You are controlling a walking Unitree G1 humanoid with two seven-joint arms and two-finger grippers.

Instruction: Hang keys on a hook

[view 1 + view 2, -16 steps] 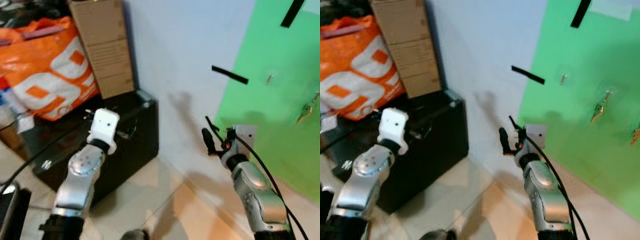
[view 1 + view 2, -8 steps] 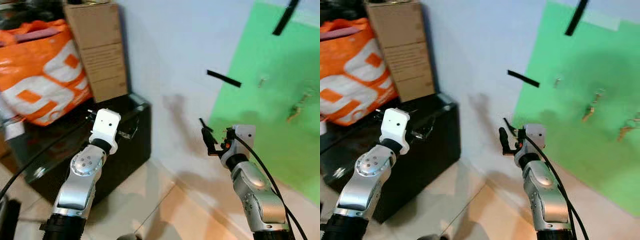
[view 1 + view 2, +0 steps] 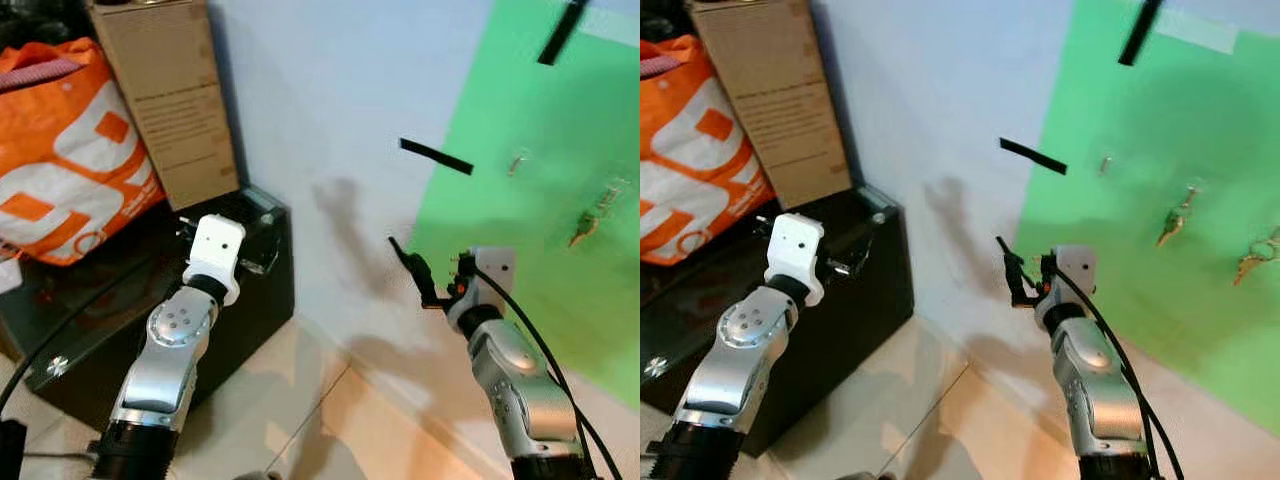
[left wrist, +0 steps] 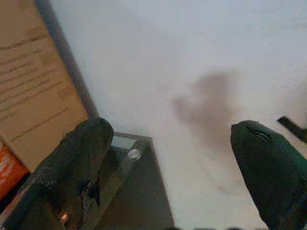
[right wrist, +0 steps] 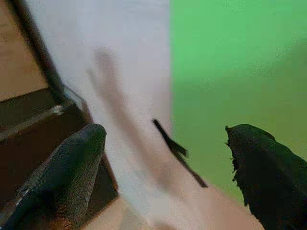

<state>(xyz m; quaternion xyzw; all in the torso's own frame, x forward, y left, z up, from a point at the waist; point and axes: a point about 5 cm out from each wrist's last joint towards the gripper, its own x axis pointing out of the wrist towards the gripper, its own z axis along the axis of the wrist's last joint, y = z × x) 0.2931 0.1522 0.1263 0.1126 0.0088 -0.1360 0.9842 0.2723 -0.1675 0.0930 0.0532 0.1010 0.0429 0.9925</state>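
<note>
Left eye: green sheet taped on the white wall, black tape strips at its edge. One set of keys already hangs on the sheet, upper right of the right arm; a small bare hook sits left of it and higher. Right pincer is raised in front of the wall, near the sheet's left edge, well apart from the hook. Left pincer is held up over the black case on the floor. Cardboard box and orange bag stand on top of the case.

Right eye: same layout. Two key sets show, one at mid sheet, another near the frame's right edge. Tan floor tiles below.

Left wrist: both fingers spread wide, nothing between them; wall, box and case top beyond.

Right wrist: fingers wide apart, nothing held; blurred wall, green sheet and a tape strip beyond. No keys in either pincer.
</note>
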